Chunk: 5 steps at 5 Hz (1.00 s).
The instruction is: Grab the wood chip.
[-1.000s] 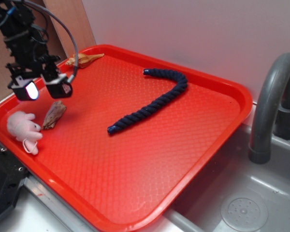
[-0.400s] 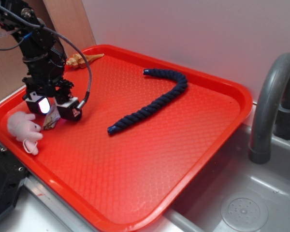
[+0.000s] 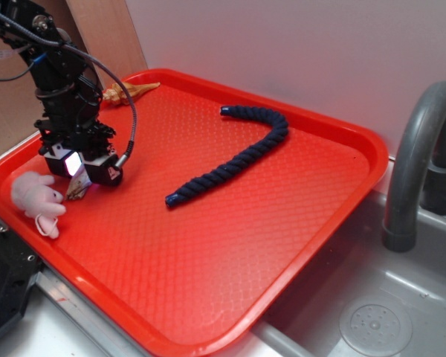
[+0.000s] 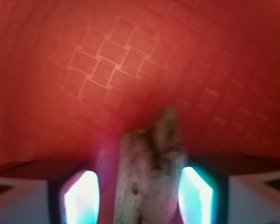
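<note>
The wood chip (image 3: pixel 77 187), a rough tan-brown sliver, lies on the red tray (image 3: pixel 208 245) near its left edge. My gripper (image 3: pixel 82 169) is lowered over it, one finger on each side, so only its lower tip shows in the exterior view. In the wrist view the wood chip (image 4: pixel 149 172) stands between the two glowing pads of the gripper (image 4: pixel 139 196). The right pad (image 4: pixel 196 196) sits against the chip's edge. A narrow strip of red tray shows between the chip and the left pad (image 4: pixel 81 198). The jaws are open around the chip.
A fluffy pink plush toy (image 3: pixel 36 198) lies just left of the gripper. An orange-tan seashell (image 3: pixel 126 91) rests at the tray's far rim. A dark blue rope (image 3: pixel 238 156) curves across the tray's middle. A grey faucet (image 3: pixel 412 171) and sink basin (image 3: pixel 372 320) are at the right.
My gripper came down from above the tray onto the wood chip, and its fingers have drawn closer together on either side of it. The chip, toy and rope have not moved.
</note>
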Each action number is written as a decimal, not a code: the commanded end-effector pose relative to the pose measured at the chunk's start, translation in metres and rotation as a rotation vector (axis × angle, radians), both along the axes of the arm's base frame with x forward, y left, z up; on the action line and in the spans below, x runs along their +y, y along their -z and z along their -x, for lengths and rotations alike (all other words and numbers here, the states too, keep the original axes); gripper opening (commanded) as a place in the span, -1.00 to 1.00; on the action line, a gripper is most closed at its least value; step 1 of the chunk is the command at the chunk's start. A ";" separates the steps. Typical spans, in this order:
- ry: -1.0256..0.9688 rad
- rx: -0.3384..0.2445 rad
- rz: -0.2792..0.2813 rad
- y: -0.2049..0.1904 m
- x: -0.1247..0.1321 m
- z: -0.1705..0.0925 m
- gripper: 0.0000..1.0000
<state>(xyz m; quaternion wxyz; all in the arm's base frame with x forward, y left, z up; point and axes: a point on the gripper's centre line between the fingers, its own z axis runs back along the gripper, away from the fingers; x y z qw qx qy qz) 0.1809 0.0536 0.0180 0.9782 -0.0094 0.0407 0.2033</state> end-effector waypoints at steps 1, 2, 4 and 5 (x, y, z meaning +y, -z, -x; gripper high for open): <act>-0.020 0.007 -0.024 -0.013 -0.005 -0.002 -1.00; -0.067 -0.063 0.022 -0.063 -0.008 -0.020 -1.00; -0.089 -0.237 0.043 -0.166 -0.035 -0.041 -1.00; -0.024 -0.299 0.107 -0.217 -0.050 -0.025 -1.00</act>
